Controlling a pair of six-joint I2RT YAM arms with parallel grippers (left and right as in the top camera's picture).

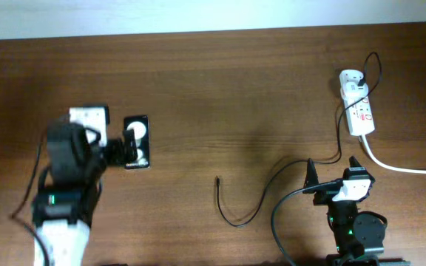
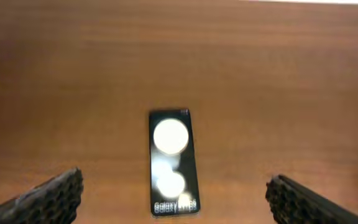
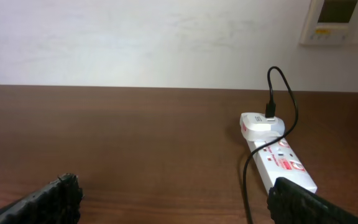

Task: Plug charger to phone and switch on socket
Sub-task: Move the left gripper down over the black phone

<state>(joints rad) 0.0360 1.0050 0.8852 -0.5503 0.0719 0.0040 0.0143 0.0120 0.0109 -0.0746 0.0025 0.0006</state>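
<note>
phone (image 2: 173, 163): flat on the bench (image 2: 278, 87), well below the left fingers (image 2: 51, 198), touching neither
left fingers: spread wide, empty
right fingers (image 3: 294, 202): wide too, far from phone
charger (image 1: 218, 182): tip well off from phone, pretty tiny overhead

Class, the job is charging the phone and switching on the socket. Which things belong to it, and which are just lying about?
Job: small black rectangular smartphone; thin black charger cable with white adapter; white oblong power strip.
Just there: brown wooden table; beige wall panel.
</note>
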